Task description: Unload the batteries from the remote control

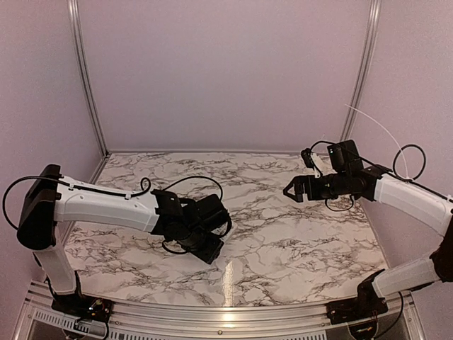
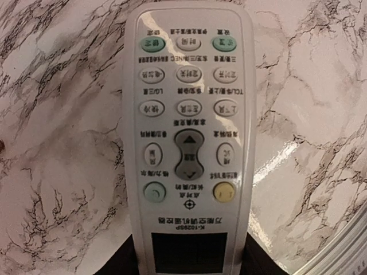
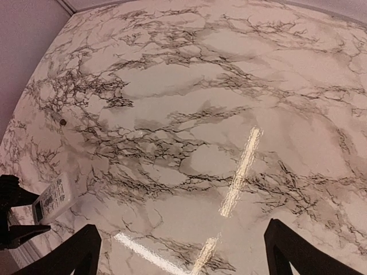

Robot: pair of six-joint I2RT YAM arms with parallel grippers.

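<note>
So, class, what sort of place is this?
Probably a robot lab test booth: left arm and right arm bolted by a marble-patterned tabletop, plain walls with metal corner rails, a lone remote control.

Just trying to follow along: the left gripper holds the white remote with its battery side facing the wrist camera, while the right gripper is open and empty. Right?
Not quite. The left wrist view shows the remote control with its button side facing the camera, not the battery side. The left gripper does hold it, and the right gripper is open and empty.
</note>
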